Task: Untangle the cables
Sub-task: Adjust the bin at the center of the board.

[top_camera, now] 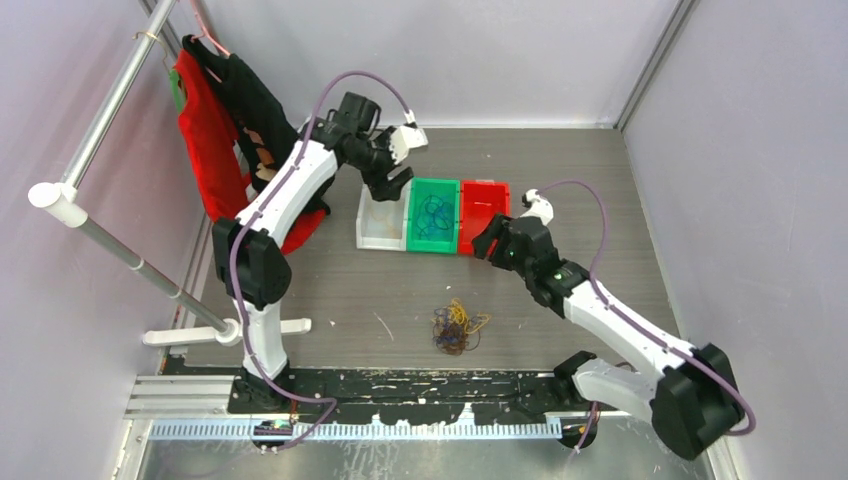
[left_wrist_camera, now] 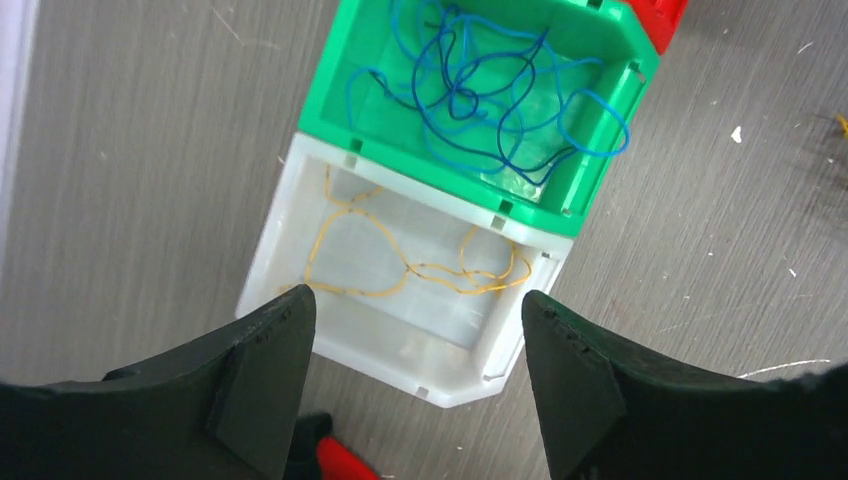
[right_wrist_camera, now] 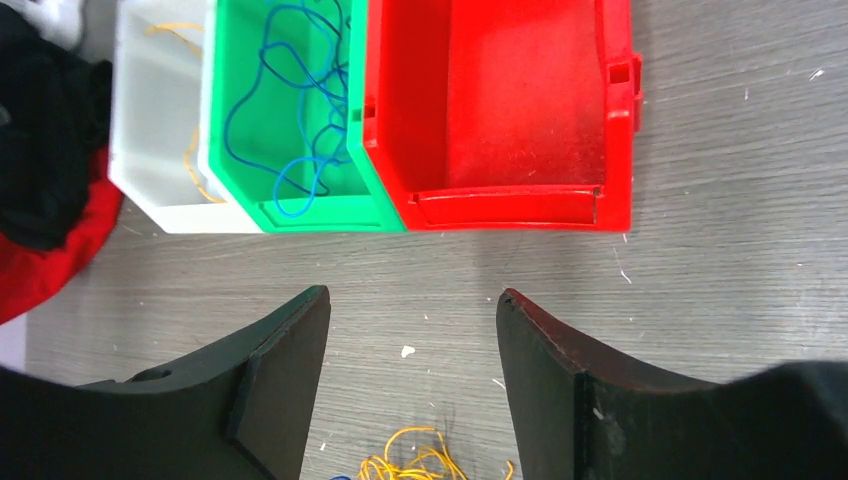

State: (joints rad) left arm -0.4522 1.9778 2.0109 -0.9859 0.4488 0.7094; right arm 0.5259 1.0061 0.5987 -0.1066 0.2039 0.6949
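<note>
Where the cables lie: we see the tangle [top_camera: 458, 328] on the surface [top_camera: 600, 190], near of the bins, between our arms.
Left fingers [left_wrist_camera: 280, 330]: wide apart, empty, above the white bin [left_wrist_camera: 268, 272].
White bin: left end of the row, yellow strands [left_wrist_camera: 345, 212] inside.
Green bin [left_wrist_camera: 338, 92]: middle, blue strands [left_wrist_camera: 470, 100] inside.
Red bin [right_wrist_camera: 520, 100]: right end.
Right fingers [right_wrist_camera: 300, 325]: wide apart, empty, just near of the red bin.

The small tangle of yellow-orange, blue and dark wiry cables [right_wrist_camera: 415, 462] is cut off by the right wrist view's bottom edge; from above its strands are too small to separate. In the left wrist view the red plastic bin [left_wrist_camera: 662, 18] shows only a corner at the top edge.
</note>
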